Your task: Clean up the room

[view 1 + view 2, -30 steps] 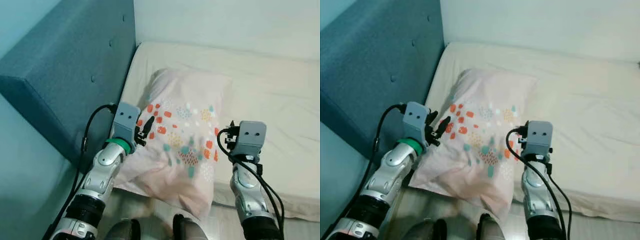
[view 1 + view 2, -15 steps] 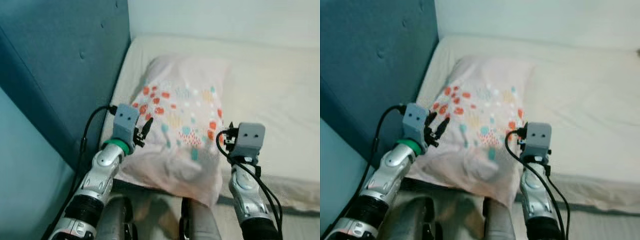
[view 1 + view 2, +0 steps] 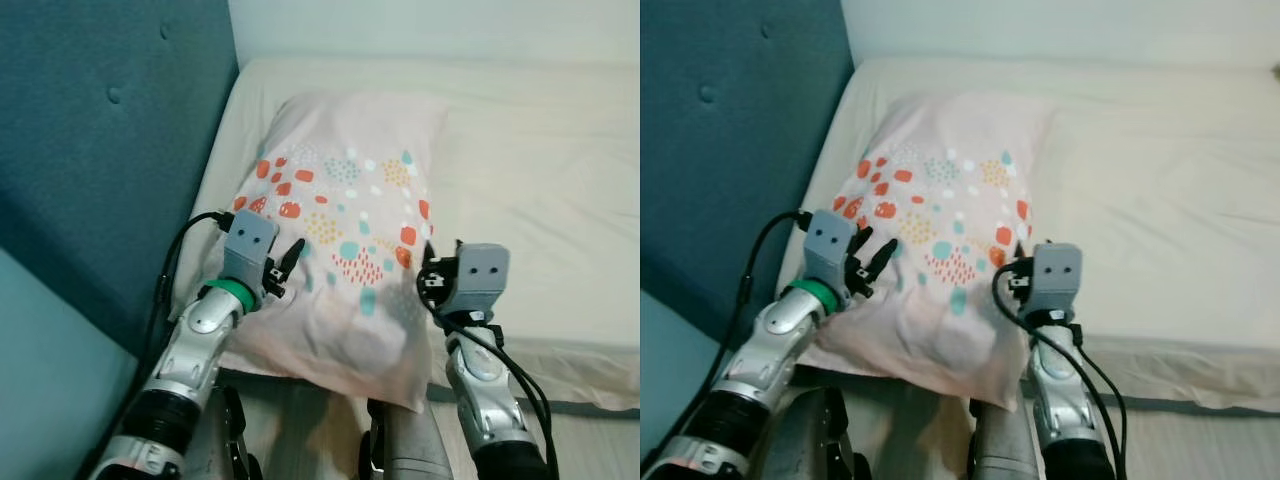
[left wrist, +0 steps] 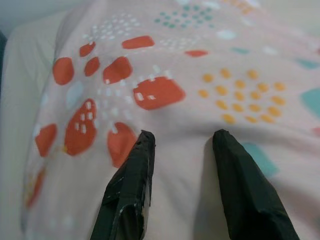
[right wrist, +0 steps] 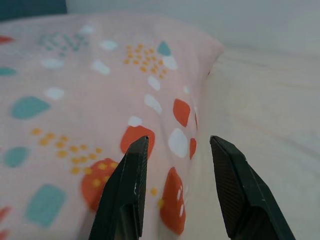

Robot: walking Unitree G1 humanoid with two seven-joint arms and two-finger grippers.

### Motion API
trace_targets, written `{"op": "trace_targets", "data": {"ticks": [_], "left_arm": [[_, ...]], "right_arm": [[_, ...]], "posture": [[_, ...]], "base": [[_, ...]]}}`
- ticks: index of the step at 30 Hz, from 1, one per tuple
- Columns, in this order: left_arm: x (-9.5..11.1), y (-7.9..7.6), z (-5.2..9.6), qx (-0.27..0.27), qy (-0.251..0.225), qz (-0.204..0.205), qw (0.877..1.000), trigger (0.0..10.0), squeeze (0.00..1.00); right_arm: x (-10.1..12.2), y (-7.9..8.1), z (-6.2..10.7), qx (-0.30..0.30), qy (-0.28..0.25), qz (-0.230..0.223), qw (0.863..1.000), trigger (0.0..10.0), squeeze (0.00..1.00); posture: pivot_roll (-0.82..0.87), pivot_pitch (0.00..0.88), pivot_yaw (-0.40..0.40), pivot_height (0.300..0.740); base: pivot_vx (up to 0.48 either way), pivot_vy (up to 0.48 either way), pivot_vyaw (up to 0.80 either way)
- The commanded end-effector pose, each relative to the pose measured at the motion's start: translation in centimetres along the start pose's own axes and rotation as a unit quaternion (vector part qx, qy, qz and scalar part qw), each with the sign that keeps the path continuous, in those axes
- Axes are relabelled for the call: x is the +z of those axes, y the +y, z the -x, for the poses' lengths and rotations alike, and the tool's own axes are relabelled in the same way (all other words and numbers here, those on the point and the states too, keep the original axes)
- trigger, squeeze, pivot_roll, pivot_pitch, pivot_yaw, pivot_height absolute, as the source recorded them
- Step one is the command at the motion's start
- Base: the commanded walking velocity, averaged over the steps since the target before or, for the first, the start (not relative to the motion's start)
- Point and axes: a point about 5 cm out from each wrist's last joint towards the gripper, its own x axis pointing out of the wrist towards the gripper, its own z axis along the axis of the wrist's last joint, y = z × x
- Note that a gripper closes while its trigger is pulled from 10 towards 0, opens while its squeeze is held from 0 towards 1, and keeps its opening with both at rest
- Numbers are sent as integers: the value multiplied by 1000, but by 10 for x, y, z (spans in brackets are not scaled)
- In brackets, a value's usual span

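A pink pillow (image 3: 345,230) with orange, teal and white spots lies on the cream mattress (image 3: 545,170), beside the blue headboard. Its near corner hangs over the mattress's front edge. My left gripper (image 3: 284,264) is open at the pillow's left side, its fingertips (image 4: 145,142) resting just over the fabric. My right gripper (image 3: 427,281) is open at the pillow's right edge, one finger (image 5: 135,160) over the pillow and the other over the sheet. Nothing is held in either.
A tall blue padded headboard (image 3: 100,140) stands close on the left, next to my left arm. A pale wall (image 3: 420,25) runs behind the bed. The mattress stretches bare to the right. My legs (image 3: 400,455) stand against the bed's front edge (image 3: 580,365).
The camera has moved forward and down, so the bed and pillow sit larger and higher in view. Both grippers remain open at the pillow's two sides.
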Motion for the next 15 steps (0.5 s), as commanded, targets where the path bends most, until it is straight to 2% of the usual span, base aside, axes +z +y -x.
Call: {"op": "trace_targets", "data": {"ticks": [1,2,4,6,7,9,10,11,12,13,14,15], "left_arm": [[2,12,7,-17,4,-24,1000,10000,0],[2,12,7,-17,4,-24,1000,10000,0],[7,28,13,-25,9,-39,999,10000,0],[12,45,23,-46,19,-54,997,10000,0],[12,45,23,-46,19,-54,997,10000,0],[15,54,40,-105,33,-60,992,10000,0],[15,54,40,-105,33,-60,992,10000,0],[18,53,60,-185,47,-61,980,10000,0],[16,50,74,-233,63,-70,968,10000,0],[15,47,83,-263,74,-75,959,10000,0],[15,47,83,-263,74,-75,959,10000,0],[12,43,92,-292,89,-86,948,10000,0]], "right_arm": [[-2,-4,6,15,11,24,1000,10000,0],[-2,-4,6,15,11,24,1000,10000,0],[-1,-8,11,39,21,25,999,10000,0],[-1,-10,21,90,42,11,995,10000,0],[-1,-10,21,90,42,11,995,10000,0],[1,-7,36,167,60,-2,984,10000,0],[1,-7,36,167,60,-2,984,10000,0],[4,-3,54,247,78,2,966,10000,0],[3,-4,65,290,95,18,952,10000,0],[3,-4,72,315,106,29,943,10000,0],[3,-4,72,315,106,29,943,10000,0],[3,-8,79,334,118,43,934,10000,0]], "posture": [[-52,123,99,584],[-52,123,99,584],[-52,127,100,584],[-51,135,99,584],[-51,135,99,584],[-48,145,96,584],[-48,145,96,584],[-48,150,92,584],[-47,154,89,584],[-47,154,89,584],[-47,154,89,584],[-46,157,85,584]], "base": [[0,0,0],[0,0,0],[0,0,0],[0,0,0],[0,0,0],[0,0,0],[0,0,0],[0,0,0],[0,0,0],[0,0,0],[0,0,0],[0,0,0]]}}
